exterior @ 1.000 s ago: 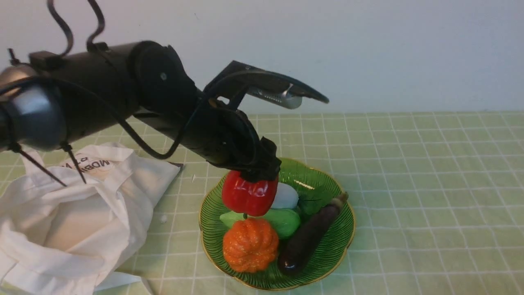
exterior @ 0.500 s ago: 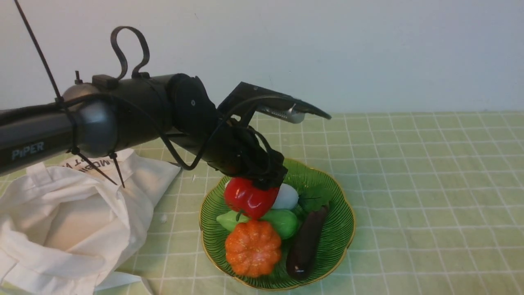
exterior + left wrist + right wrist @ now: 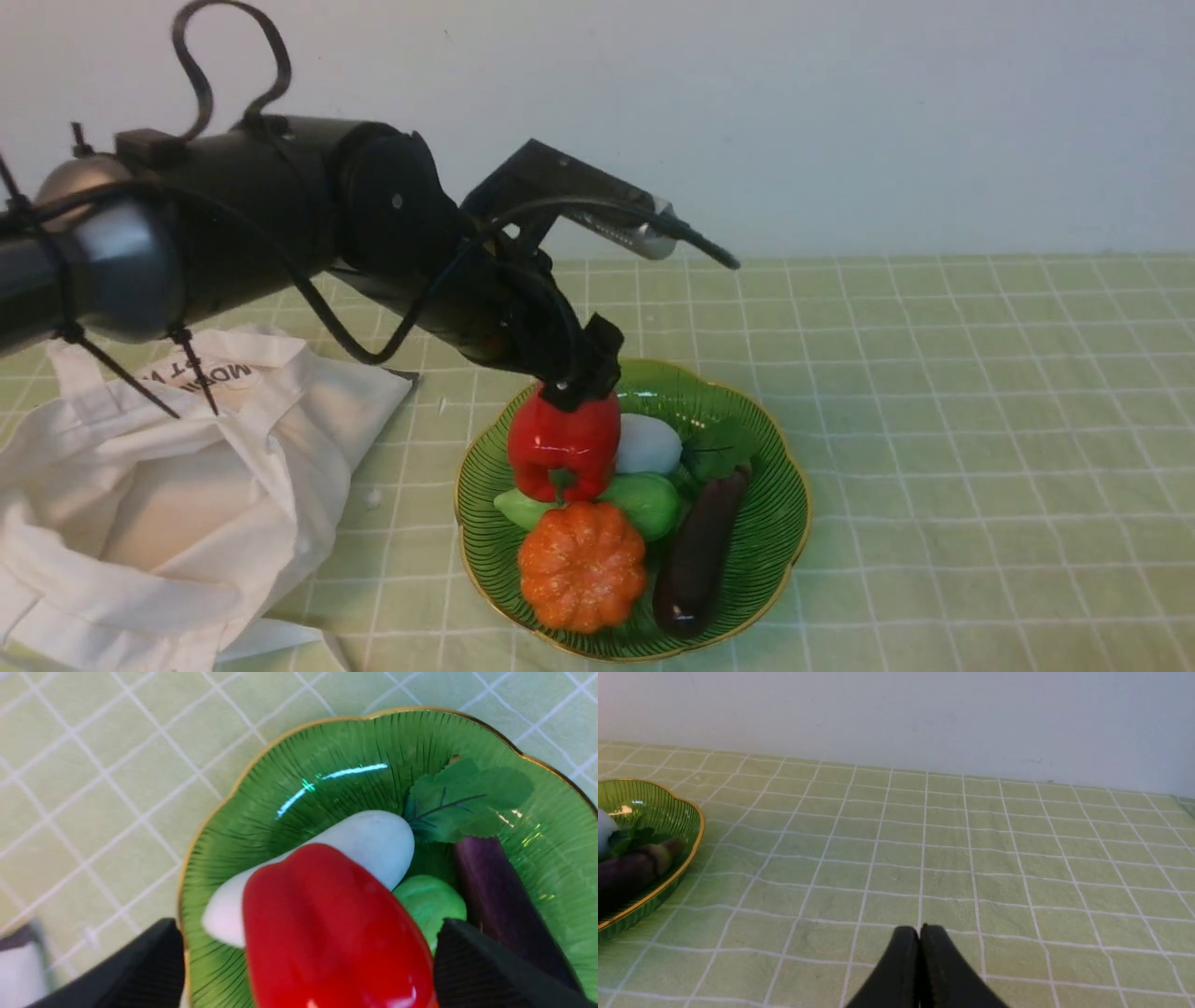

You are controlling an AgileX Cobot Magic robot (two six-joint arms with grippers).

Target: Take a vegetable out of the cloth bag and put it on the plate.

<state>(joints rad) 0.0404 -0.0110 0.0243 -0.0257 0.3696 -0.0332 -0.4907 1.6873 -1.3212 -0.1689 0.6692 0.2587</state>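
The vegetable, a glossy red bell pepper [image 3: 564,448], stands on the pile in the green ribbed plate [image 3: 766,560], leaning on a white vegetable [image 3: 649,444]. My left gripper [image 3: 583,378] hovers right over the pepper's top. In the left wrist view the pepper [image 3: 327,933] lies between the spread black fingers [image 3: 154,966], with plate [image 3: 289,779] showing in the gap on one side. The left gripper is open. The white cloth bag [image 3: 168,504] lies slumped left of the plate. My right gripper [image 3: 919,933] is shut over bare tablecloth, empty, with the plate's rim [image 3: 668,807] off to its side.
Also on the plate are an orange pumpkin [image 3: 582,566], a dark purple eggplant [image 3: 695,555], a green vegetable [image 3: 644,504] and a green leaf [image 3: 714,453]. The checked green tablecloth [image 3: 980,420] stretches right of the plate. A pale wall runs behind the table.
The left jaws have widened around the pepper, which has gone from hanging in the grip to standing on the pile. The eggplant shifted within the plate. The arm's forearm has risen slightly.
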